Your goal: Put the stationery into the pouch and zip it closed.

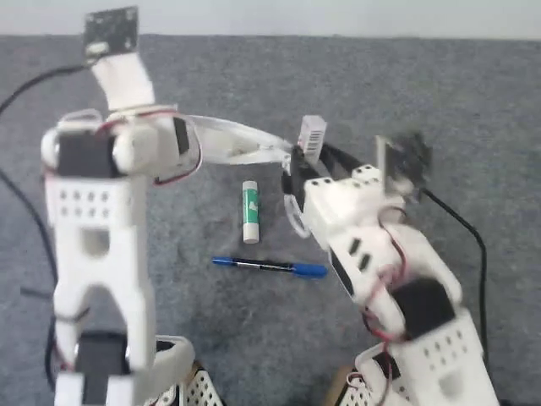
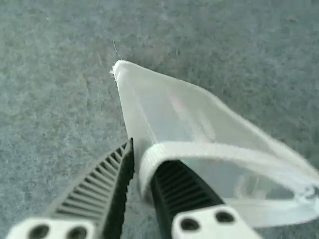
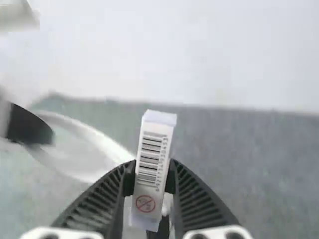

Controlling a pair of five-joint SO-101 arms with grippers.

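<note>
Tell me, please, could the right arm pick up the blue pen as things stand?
Probably not yet: the right gripper is shut on a white barcoded item, which it must release first. The blue pen itself lies uncovered on the table.

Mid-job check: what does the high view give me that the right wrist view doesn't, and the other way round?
High view adds: the green-and-white glue stick and the blue pen, lying on the grey surface, both outside the clear pouch. Right wrist view adds: a close look at the right claw, shut on both sides of the white barcoded block, with the barcode facing the camera. Shared: that block, raised beside the pouch, and the grey surface.
</note>
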